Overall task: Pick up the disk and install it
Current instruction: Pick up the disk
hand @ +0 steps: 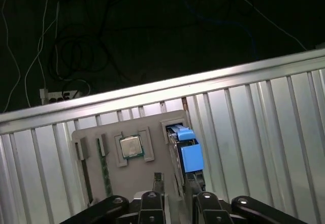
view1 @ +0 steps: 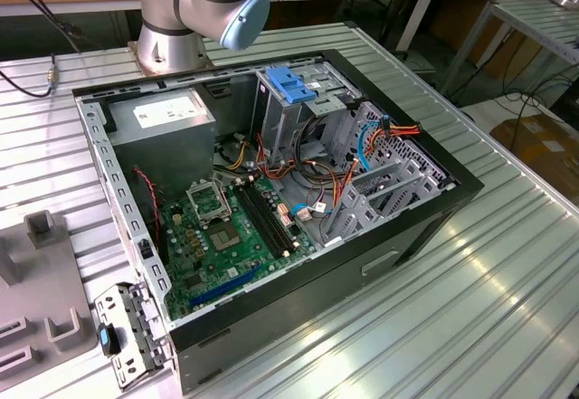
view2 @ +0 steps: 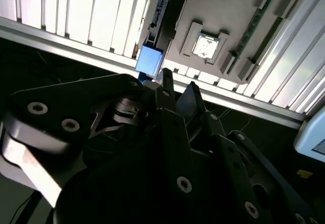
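The pincer [hand: 176, 183] is spread open and holds nothing; in both wrist views its two dark fingertips [view2: 166, 80] have a gap between them. It hangs over the disk [hand: 186, 144], close to it, but I cannot tell if a finger touches it. The disk stands on its thin edge in a slot of a grey holder [hand: 137, 176], with its blue rail on top, and it has not been lifted out. In the second wrist view the disk [view2: 150, 61] shows just past the fingertips. A small square chip [hand: 131, 146] sits in the holder right beside the disk, and a long green memory stick [hand: 106, 172] lies further along. The holder rests on the ribbed metal tabletop [hand: 264, 132]. In the exterior view the open computer case [view1: 425, 227] lies on the tabletop [view1: 488, 318], close beside the grey holder [view1: 41, 277], and a metal cage with a blue handle [view1: 294, 87] stands inside it among many coloured wires [view1: 339, 195]. I think a few things could go wrong. The slot is narrow, so a finger could hit the holder's wall or the top of the disk and not slide down its side. The disk looks flat and smooth, so a weak pinch could let it slip or tip. The wires sit close to the cage and could catch the disk.
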Robot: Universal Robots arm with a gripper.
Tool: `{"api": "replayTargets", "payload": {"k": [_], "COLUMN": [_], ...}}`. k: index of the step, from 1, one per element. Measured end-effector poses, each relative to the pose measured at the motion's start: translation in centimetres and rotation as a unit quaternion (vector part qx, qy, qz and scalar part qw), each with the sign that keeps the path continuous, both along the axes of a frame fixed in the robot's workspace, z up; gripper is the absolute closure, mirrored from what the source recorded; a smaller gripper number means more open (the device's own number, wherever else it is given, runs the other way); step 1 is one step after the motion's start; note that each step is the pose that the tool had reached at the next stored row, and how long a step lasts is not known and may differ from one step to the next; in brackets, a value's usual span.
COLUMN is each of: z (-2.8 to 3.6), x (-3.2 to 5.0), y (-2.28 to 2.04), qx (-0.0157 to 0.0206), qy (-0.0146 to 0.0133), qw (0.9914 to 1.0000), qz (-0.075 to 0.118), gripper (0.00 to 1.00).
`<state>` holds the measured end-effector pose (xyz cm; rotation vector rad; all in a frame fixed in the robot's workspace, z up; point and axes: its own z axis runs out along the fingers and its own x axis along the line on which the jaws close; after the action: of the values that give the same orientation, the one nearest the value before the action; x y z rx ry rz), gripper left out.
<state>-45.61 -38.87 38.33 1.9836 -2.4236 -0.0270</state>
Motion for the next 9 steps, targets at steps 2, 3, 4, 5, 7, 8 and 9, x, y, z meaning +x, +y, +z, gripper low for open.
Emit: {"api": "replayTargets", "payload": {"k": [2, 3, 4, 5, 7, 8, 9], "z": [-0.42, -0.59, -0.73, -0.97, -1.29, -1.42, -1.54], "x": [0.0, 0.0, -0.01, -0.01, -0.05, -0.06, -0.08], "y": [0.65, 0.93, 1.0, 1.04, 1.04, 1.04, 1.05], "qx": [0.0, 0.0, 0.0, 0.0, 0.0, 0.0, 0.0], "qy": [-0.0006, -0.0007, -0.0008, -0.0009, -0.0009, -0.0011, -0.0013], "qw": [0.99994, 0.99988, 0.9998, 0.99964, 0.99932, 0.99917, 0.999], "qz": [0.011, 0.016, 0.02, 0.027, 0.037, 0.041, 0.045], "gripper": [0.69, 0.69, 0.69, 0.68, 0.56, 0.56, 0.56]}}
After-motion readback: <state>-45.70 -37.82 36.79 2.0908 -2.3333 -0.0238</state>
